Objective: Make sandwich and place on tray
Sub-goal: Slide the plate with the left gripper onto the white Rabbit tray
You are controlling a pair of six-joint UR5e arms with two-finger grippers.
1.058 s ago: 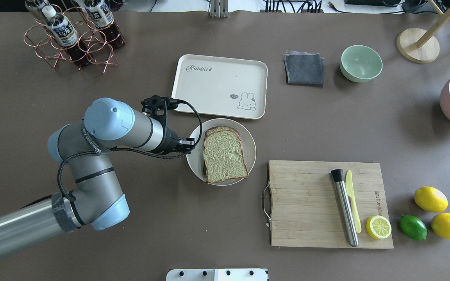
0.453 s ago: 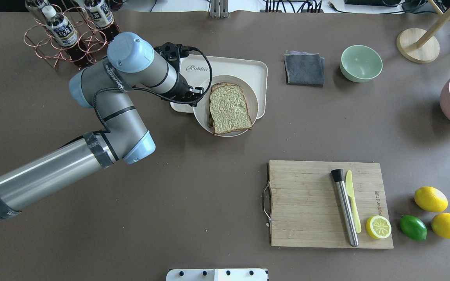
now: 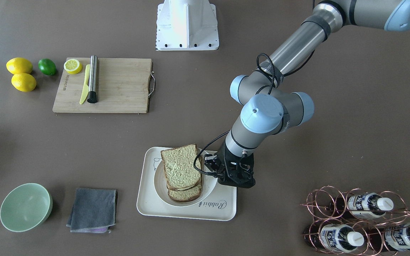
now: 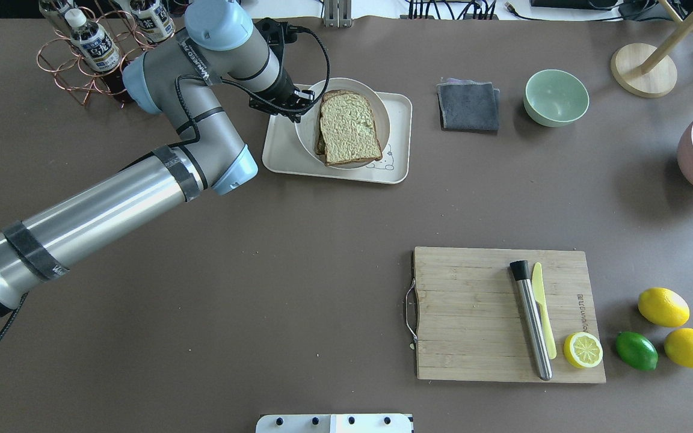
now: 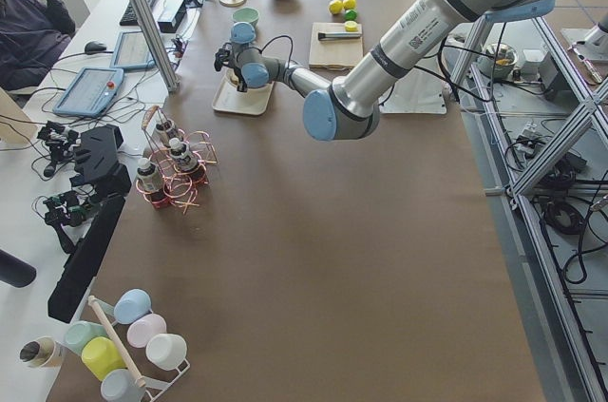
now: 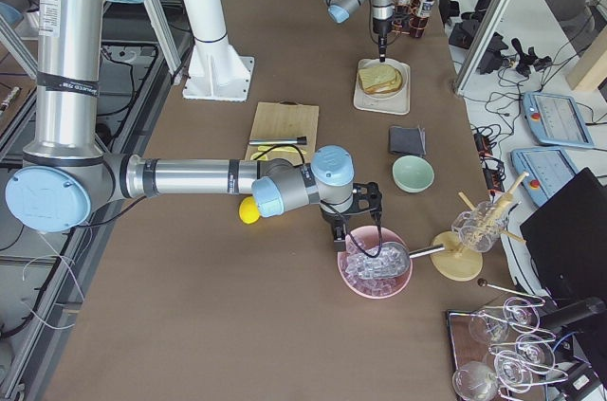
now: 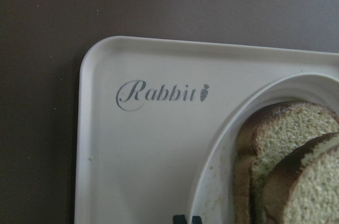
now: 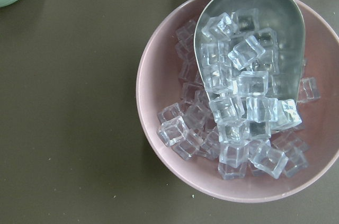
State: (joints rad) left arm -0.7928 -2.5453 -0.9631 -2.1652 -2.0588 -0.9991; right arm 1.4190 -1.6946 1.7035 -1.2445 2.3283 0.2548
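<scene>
Left gripper pinches rim of round white plate over cream rectangular plastic tray.
Brown-crusted bread sandwich lies on plate; right gripper: spread.

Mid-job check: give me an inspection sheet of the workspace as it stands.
Surface: brown table; spills, nothing seen.
Job's things: sandwich on plate, plate over tray; egg not visible.
Clutter: cutting board, lemons, lime, grey cloth, green bowl, bottle rack.
Grippers: left gripper shut on plate rim; right gripper above ice bowl, open.
Cables: wrist cable loops above tray edge.
Surroundings: operator at side desk.
</scene>
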